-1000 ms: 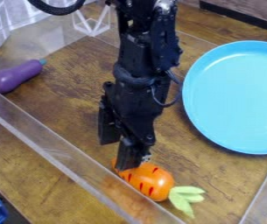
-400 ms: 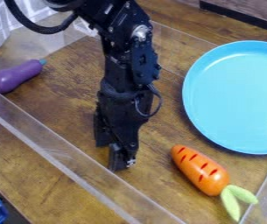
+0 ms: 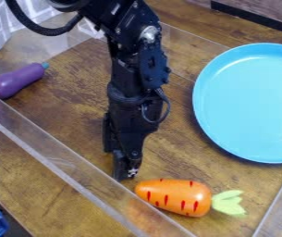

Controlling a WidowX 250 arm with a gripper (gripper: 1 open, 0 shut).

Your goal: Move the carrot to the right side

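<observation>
My black claw points down at the brown wooden desk, just beside the glossy orange toy carrot with dark stripes and pale green top, near the clear plastic wall; from here I can't tell whether it's open or closed. A round blue plate lies beyond.

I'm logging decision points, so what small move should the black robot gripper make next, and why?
Probably a short shift toward the glossy orange toy carrot with dark stripes, then lowering over it: the black robot gripper seems to sit just beside its blunt end, not around it.
</observation>
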